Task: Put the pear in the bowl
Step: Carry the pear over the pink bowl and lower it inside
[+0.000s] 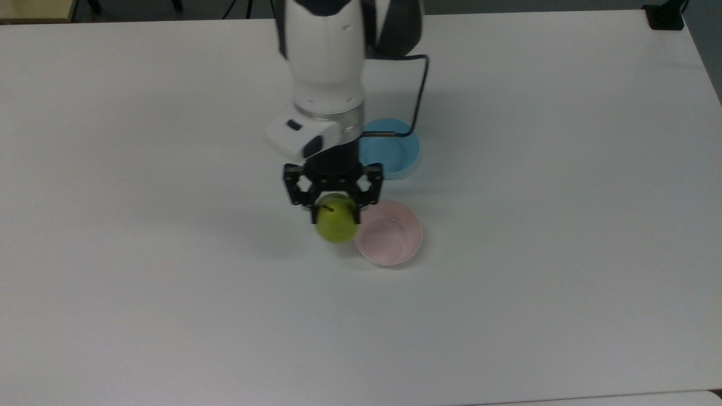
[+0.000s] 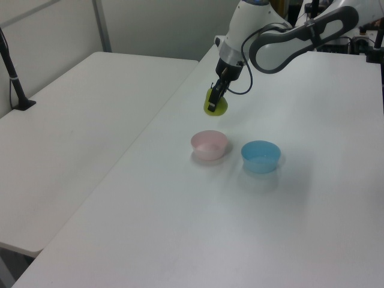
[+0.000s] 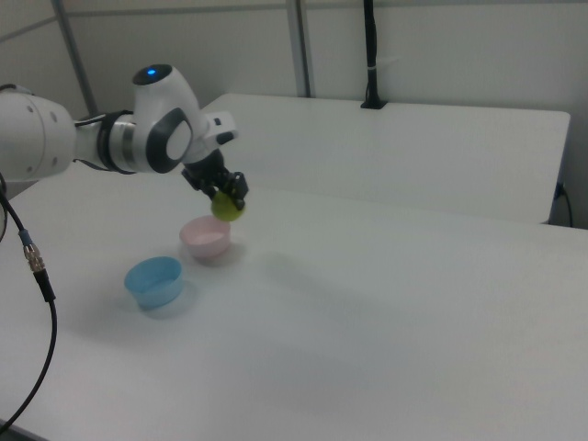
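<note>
Tabletop [image 1: 169, 316], white and smooth, is seen nearest in the top view. Beyond it, the small round pale pink bowl [image 1: 389, 237] is left unfilled. The small rounded yellow-green pear [image 1: 336, 223] is pinched between the black two-finger gripper [image 1: 334, 210], held aloft just beside the bowl's rim on the top view's left. Farther back, the light blue round bowl [image 1: 395, 152] is partly hidden.

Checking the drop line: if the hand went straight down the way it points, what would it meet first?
Probably bare table beside the pink bowl; the hand holds the pear short of it.
</note>
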